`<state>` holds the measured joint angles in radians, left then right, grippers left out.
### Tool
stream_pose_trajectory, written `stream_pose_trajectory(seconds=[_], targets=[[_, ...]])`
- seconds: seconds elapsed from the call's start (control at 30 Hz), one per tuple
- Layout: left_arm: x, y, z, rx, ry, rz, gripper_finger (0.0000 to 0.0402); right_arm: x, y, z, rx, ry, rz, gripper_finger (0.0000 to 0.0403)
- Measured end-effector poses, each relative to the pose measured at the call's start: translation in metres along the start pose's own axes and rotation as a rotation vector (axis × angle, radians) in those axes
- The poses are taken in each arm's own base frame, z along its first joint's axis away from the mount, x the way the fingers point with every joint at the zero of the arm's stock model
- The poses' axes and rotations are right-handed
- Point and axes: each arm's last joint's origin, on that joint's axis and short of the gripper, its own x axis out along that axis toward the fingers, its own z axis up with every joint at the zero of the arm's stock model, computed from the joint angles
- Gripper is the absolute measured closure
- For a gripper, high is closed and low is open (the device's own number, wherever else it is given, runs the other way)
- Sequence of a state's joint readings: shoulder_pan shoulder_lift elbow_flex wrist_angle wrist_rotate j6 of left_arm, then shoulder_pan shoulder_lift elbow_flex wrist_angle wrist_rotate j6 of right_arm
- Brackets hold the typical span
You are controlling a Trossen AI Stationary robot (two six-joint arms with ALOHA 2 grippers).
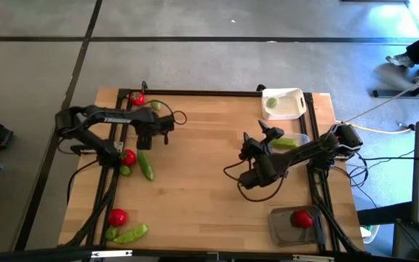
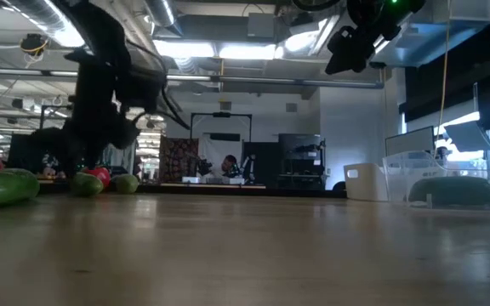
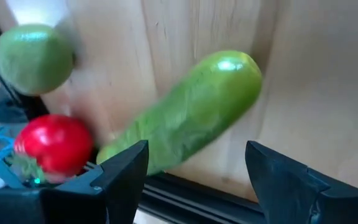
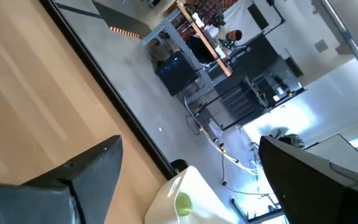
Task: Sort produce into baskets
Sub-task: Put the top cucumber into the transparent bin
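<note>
From above, the left arm bends across the far left part of the table (image 1: 195,182), and the left gripper (image 1: 154,135) hangs over the wood near a green cucumber (image 1: 145,164), a red tomato (image 1: 128,156) and a small lime beside them. The right arm reaches in from the right side, its right gripper (image 1: 256,143) held near the clear basket (image 1: 291,141). The white basket (image 1: 285,104) sits at the far right corner with a lime (image 1: 271,102) inside, and the grey basket (image 1: 295,224) at the near right holds a tomato (image 1: 302,217). From table height, only the right arm hangs high. The left wrist camera shows its fingers (image 3: 120,171) partly open over the cucumber (image 3: 194,109), holding nothing. The right wrist camera shows its fingers (image 4: 95,165) spread wide, with nothing between them. The left arm bears the name TROSSEN.
</note>
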<state>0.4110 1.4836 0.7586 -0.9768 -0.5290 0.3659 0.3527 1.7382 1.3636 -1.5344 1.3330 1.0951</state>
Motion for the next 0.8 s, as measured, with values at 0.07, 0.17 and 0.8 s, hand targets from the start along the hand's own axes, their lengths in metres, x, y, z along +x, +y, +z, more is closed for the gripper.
stream_pose_trajectory(seconds=[0.07,0.17,0.8], targets=[[0.006,0.002,0.003,0.032,0.011,-0.002,0.0137,0.0,0.0,0.0,0.0,-0.001,-0.001,0.0045],[0.014,0.005,0.01,0.053,0.016,0.007,0.0137,0.0,0.0,0.0,0.0,-0.002,-0.001,0.0045],[0.02,0.008,0.02,0.046,0.017,-0.017,0.0248,0.0,0.002,0.0,0.023,0.017,0.015,0.0045]])
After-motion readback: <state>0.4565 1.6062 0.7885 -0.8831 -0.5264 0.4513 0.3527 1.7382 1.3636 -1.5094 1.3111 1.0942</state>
